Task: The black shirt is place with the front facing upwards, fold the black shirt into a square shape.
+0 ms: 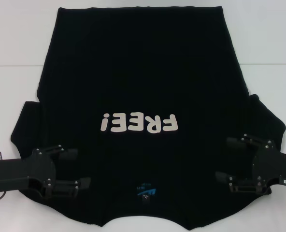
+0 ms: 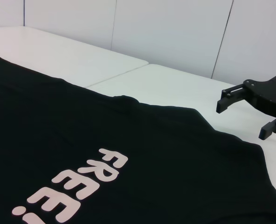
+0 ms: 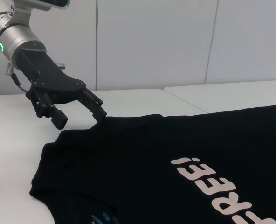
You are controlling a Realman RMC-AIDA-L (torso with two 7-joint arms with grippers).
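White table (image 1: 17,48) and pale walls fill the room. At 8 o'clock in the head view, the left gripper (image 1: 82,167) hangs with its fingers wide apart over the black shirt (image 1: 138,72), by its left sleeve. At 4 o'clock, the right gripper (image 1: 223,159) is also spread wide, over the right sleeve. Neither one holds anything. Between them, the shirt lies flat, front up, filling the middle of the table, with white "FREE!" letters (image 1: 138,123) in the center.

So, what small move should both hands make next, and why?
Probably lower both hands to pinch the sleeves. The large black cloth T-shirt lies flat, lettering up, unfolded; the left hand and right hand are open above its sleeve areas, holding nothing.
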